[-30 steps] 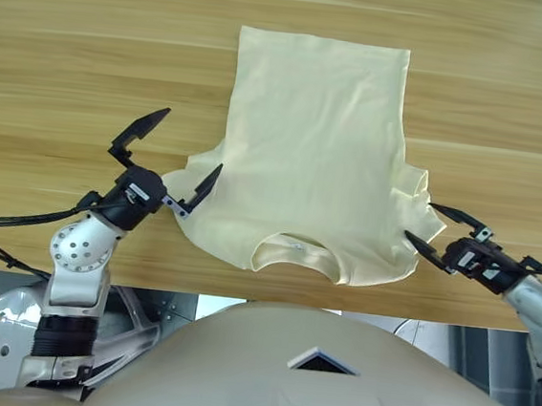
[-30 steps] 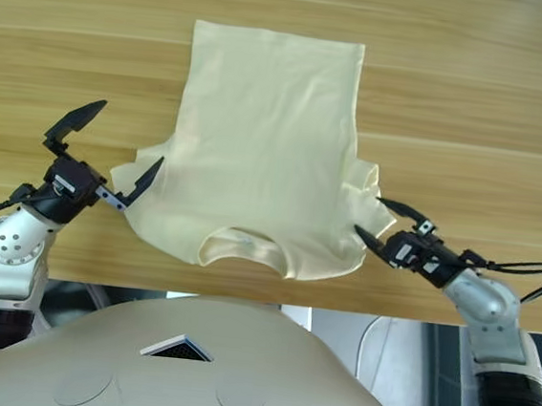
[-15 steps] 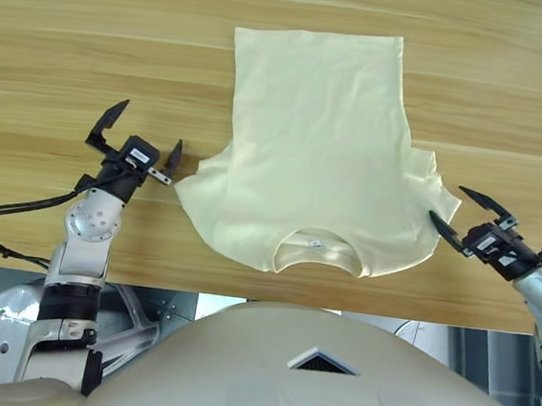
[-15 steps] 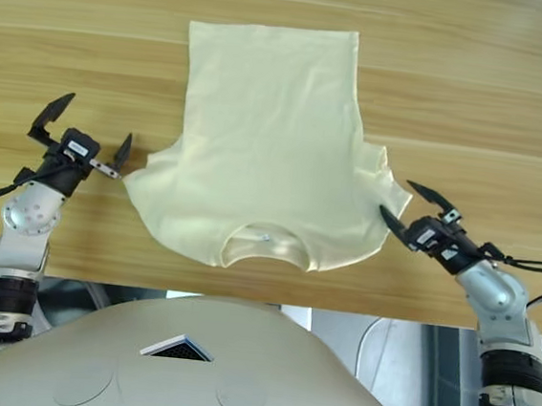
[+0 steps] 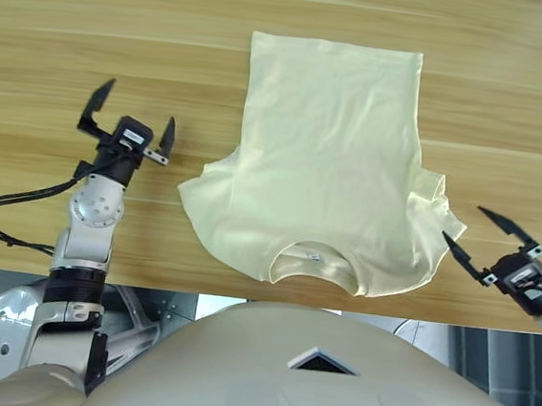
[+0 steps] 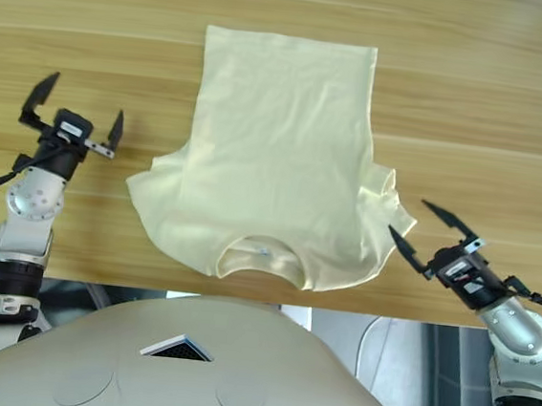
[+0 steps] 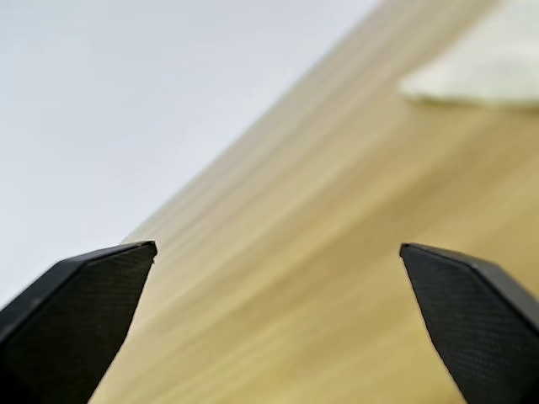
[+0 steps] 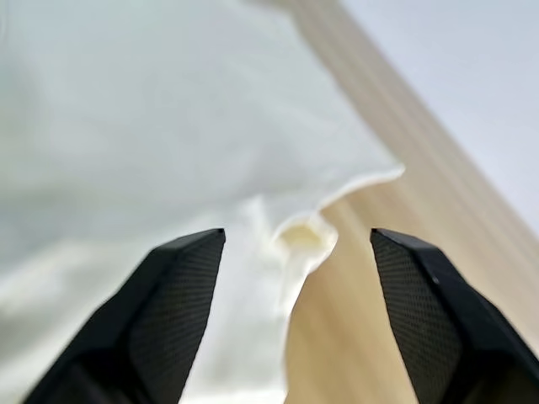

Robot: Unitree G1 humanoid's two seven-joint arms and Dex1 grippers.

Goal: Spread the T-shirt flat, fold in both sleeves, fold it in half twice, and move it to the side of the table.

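A pale yellow T-shirt [image 5: 328,161] lies on the wooden table [image 5: 76,31], collar [image 5: 313,262] toward the near edge, hem at the far side. Both sleeves stick out at the sides, the right one [image 5: 434,204] bunched and wrinkled. My left gripper [image 5: 131,120] stands open over bare wood, to the left of the shirt's left shoulder and apart from it. My right gripper [image 5: 483,245] is open just right of the shirt's right shoulder, near the table's front edge, holding nothing. The right wrist view looks between its fingertips at the crumpled sleeve [image 8: 295,240].
Bare wood stretches to the left, right and far side of the shirt. The table's front edge [image 5: 148,285] runs just below the collar. A black cable [image 5: 1,211] hangs from my left arm beside that edge.
Both grippers have drawn away from the shirt: the left one back to the left, the right one outward and nearer the front edge. The shirt has settled flat and shifted a little.
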